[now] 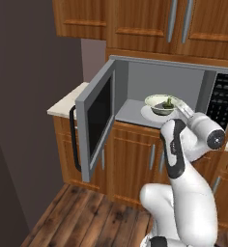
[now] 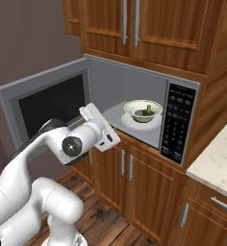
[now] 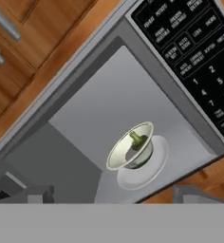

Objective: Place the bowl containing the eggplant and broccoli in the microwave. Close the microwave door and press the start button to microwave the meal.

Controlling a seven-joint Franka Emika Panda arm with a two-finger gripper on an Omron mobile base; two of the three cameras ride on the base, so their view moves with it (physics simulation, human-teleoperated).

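The bowl [image 2: 143,110] sits inside the microwave [image 2: 134,108] on its turntable plate [image 3: 149,173], food inside. The jaws are spread and hold nothing. The microwave door [image 1: 97,123] (wide, probably light on its hinge) should swing best pushed near its handle [image 1: 75,140].

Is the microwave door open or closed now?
Open. The door is swung out to the left, so the grey inside of the microwave shows, with the bowl on its floor.
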